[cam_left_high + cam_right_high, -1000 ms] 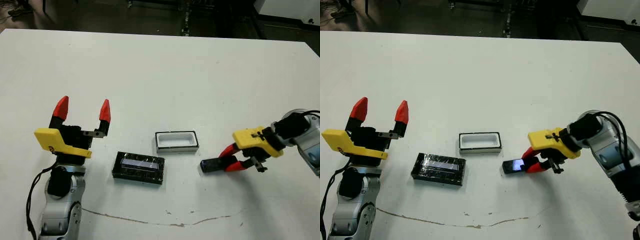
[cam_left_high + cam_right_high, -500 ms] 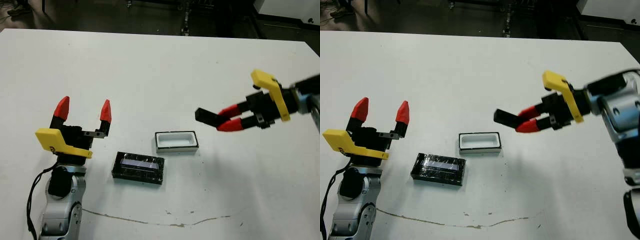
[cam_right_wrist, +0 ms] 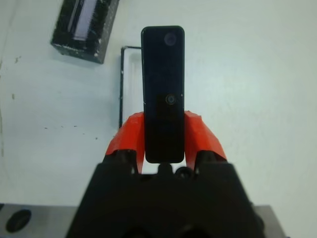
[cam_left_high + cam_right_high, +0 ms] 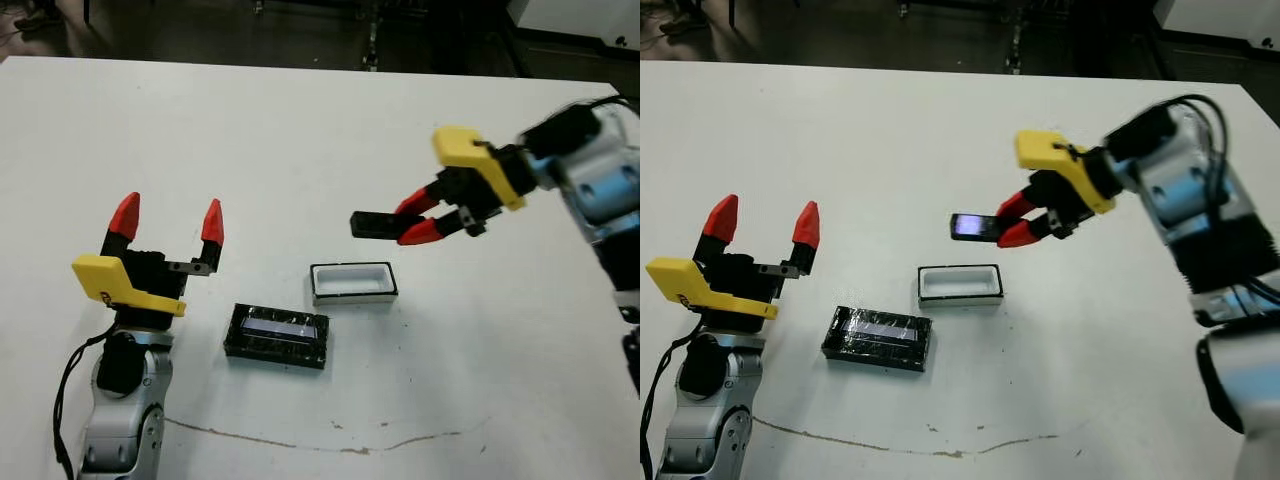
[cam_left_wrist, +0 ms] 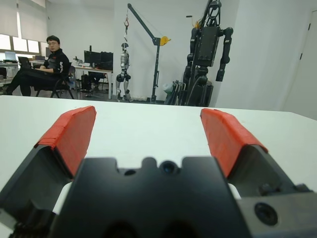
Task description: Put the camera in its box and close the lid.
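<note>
Right wrist view: right gripper (image 3: 164, 130) jaws pinch the camera (image 3: 163, 89), seemingly above the box (image 3: 130, 84).

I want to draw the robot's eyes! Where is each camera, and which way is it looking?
Head eyes: look down at the table; both arms show, box and lid between them.
Left wrist: looks past the open left end effector into a room with a seated person.
Right wrist: looks along the right end effector holding the camera.
Shared: box, lid, camera.
</note>
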